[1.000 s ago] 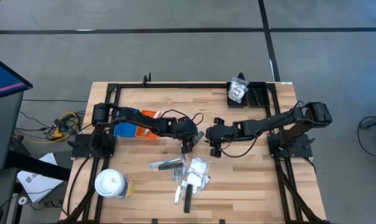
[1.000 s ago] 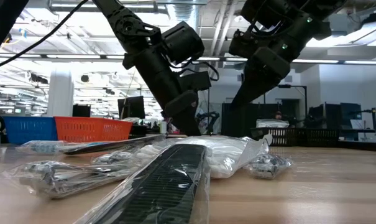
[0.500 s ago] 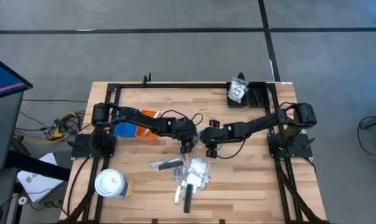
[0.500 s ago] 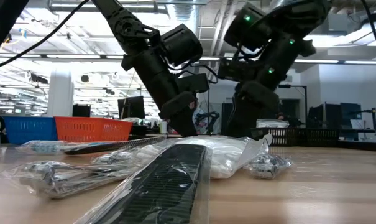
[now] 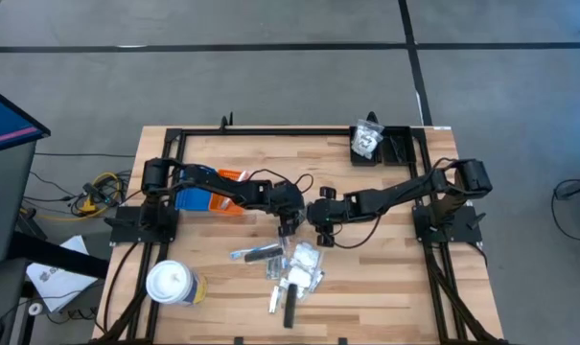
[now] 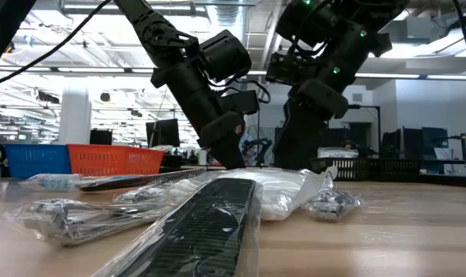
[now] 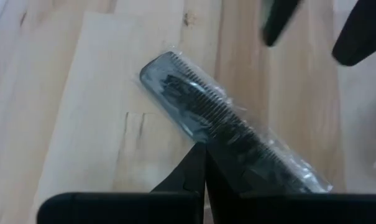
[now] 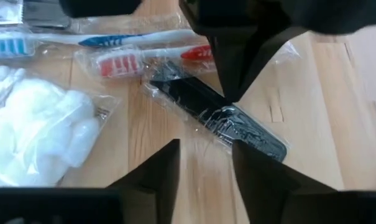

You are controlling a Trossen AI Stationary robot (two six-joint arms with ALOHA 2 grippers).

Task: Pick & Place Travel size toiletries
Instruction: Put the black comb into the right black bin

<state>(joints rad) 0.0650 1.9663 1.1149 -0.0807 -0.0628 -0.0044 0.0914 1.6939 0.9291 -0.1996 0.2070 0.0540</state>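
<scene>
A dark grey comb (image 7: 219, 115) in a clear wrapper lies flat on the wooden table, between my two grippers. My left gripper (image 7: 204, 163) is shut, and its tips are on this comb. My right gripper (image 8: 205, 163) is open just short of the comb (image 8: 194, 102), with nothing between its fingers. In the high view the two grippers (image 5: 288, 224) (image 5: 320, 230) are close together at the table's middle. The other toiletries (image 5: 291, 270) are strewn toward the near edge: a blue toothbrush (image 8: 82, 41), a red one (image 8: 144, 62) and a packet with white contents (image 8: 38, 124). My left gripper touches the comb's wrapper at its long edge, about halfway along (image 7: 207, 142), with its shut fingertips (image 7: 199, 158). The fingers slant down onto it from above. The comb lies flat on the table. I cannot tell whether the wrapper is pinched.
A black tray (image 5: 393, 146) holding one packet sits at the far right. Blue and orange trays (image 5: 205, 196) stand beside the left arm. A round white lidded cup (image 5: 170, 284) is at the near left. Another wrapped dark comb (image 6: 206, 227) lies close to the near edge.
My right gripper has moved toward the table's left and down, closing in on my left gripper and the comb. The comb has stayed where it was.
</scene>
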